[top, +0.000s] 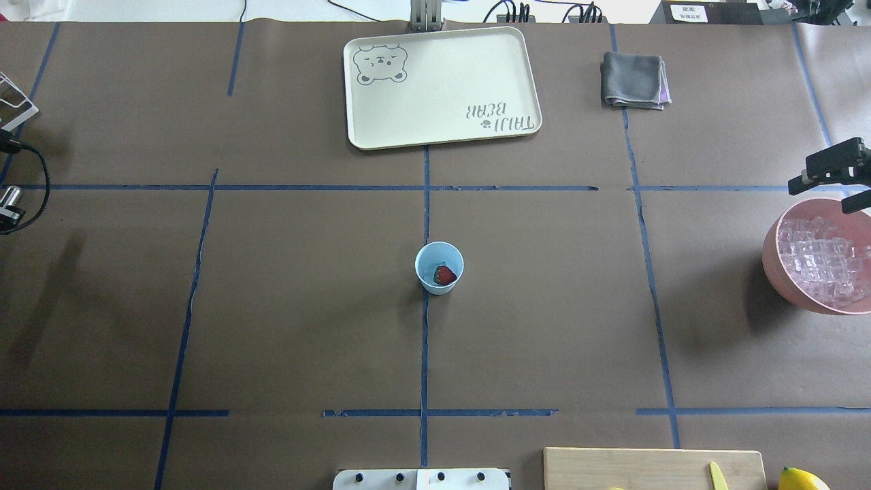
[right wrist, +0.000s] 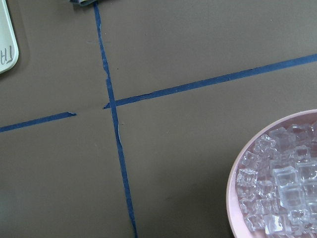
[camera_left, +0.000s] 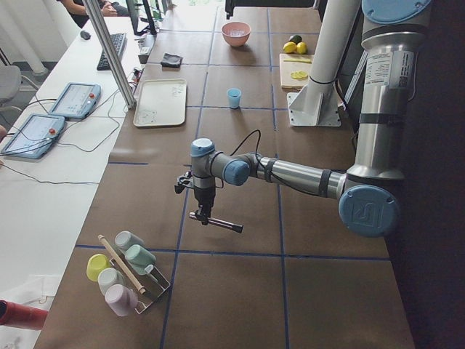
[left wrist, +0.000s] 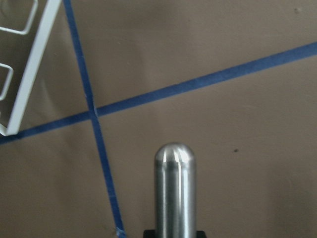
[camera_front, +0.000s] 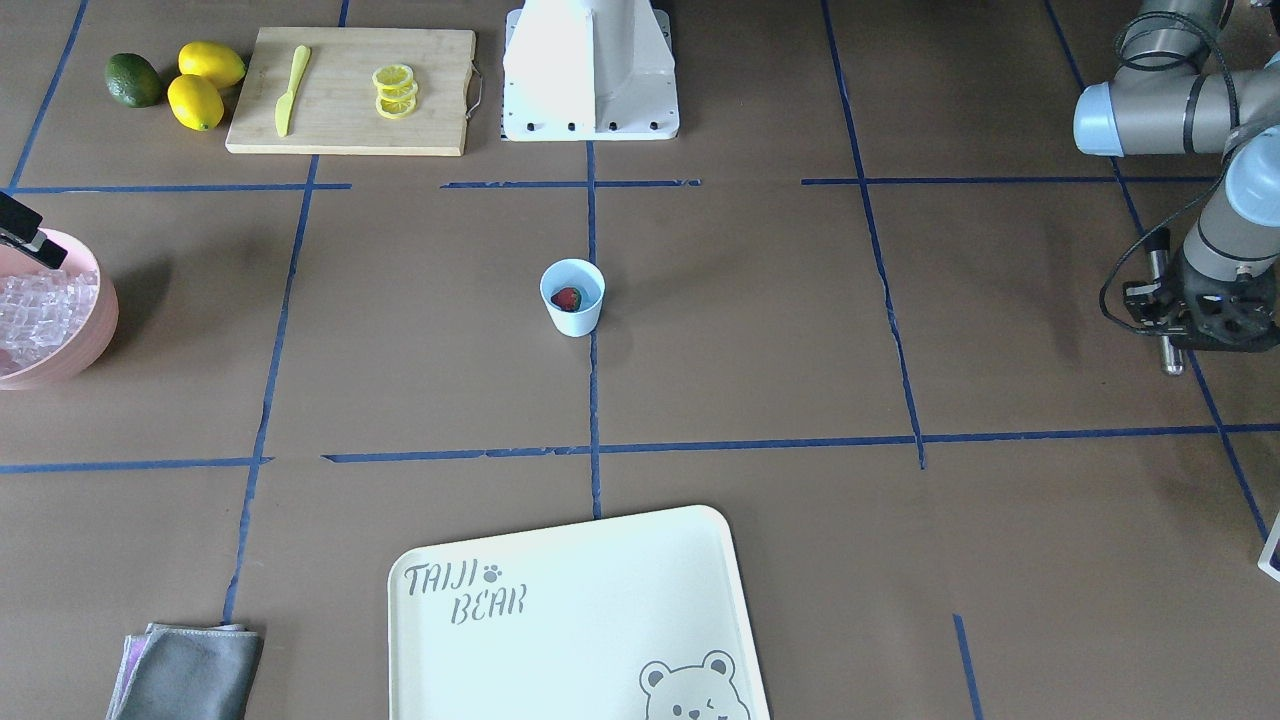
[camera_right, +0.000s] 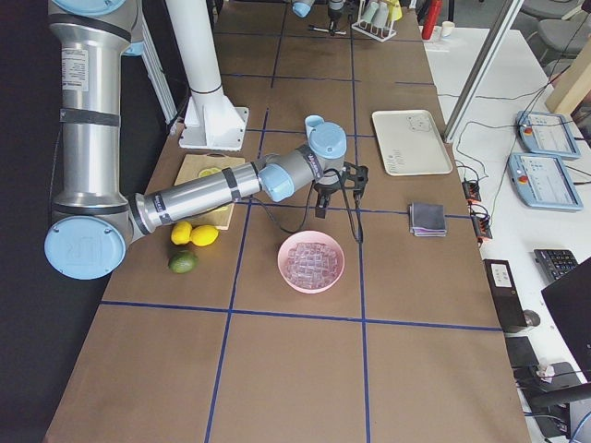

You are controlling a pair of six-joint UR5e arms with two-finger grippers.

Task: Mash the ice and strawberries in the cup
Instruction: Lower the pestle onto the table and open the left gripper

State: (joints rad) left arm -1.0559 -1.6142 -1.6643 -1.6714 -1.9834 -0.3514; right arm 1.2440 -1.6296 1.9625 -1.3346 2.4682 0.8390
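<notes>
The small pale blue tapered cup (top: pixel 439 267) stands at the tabletop's centre with the bright red strawberry (top: pixel 444 275) inside. The clear ice cubes (top: pixel 823 258) fill the large pink bowl (top: pixel 774 272) at the tabletop's right edge. The left gripper (camera_front: pixel 1172 322) has its fingers pinching a round-tipped steel rod (left wrist: pixel 174 193). The right gripper (top: pixel 844 185) has its fingers apparently spread by the bowl. The ice is probably hard and slippery, so grip a cube across flat faces.

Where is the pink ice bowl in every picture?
Front-facing: bowl at left edge, cut off.
Overhead: bowl at right edge.
Exterior left: bowl at top middle, far end.
Exterior right: bowl in the middle.
Left wrist: not in it.
Right wrist: bowl in bottom right corner.
Landmark: the tray, in all but the left wrist view.
</notes>
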